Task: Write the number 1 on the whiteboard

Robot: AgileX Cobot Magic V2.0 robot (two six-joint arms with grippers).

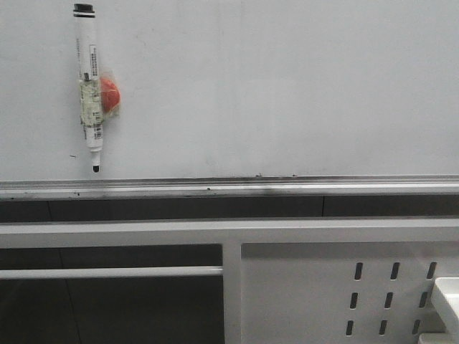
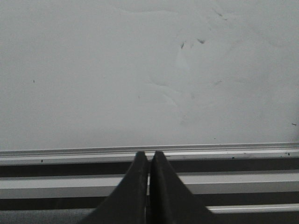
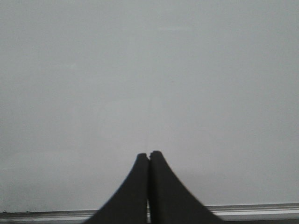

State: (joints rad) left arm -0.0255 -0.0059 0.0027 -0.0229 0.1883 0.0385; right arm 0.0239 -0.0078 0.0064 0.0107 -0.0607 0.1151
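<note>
**Blank whiteboard with a marker pen stuck to it, both pincers closed and empty**

The front view looks straight at a large white glossy whiteboard [image 1: 272, 86] that fills the upper half of the picture. A silver metal rail [image 1: 229, 188] runs along its lower edge. No stroke of the number 1 can be seen anywhere on the board; its surface shows only faint smudges and a tiny dark dot near the lower left.

At the upper left of the board a marker pen [image 1: 89, 79] hangs nearly upright, black cap at the top and dark tip pointing down, ending a little above the rail. A small red-orange piece [image 1: 110, 94], wrapped in clear tape, sits against the pen's right side about halfway down.

Below the rail is a dark band, then a white metal frame. At the lower right, a white metal panel with oblong slots [image 1: 323, 294] stands under the frame.

Neither arm appears in the front view. In the left wrist view, the left pincer [image 2: 150, 155] has its two dark fingers pressed together with nothing between them, pointing at the rail and the board beyond. In the right wrist view, the right pincer [image 3: 149, 155] is likewise closed and empty, facing the plain board surface above the rail.
</note>
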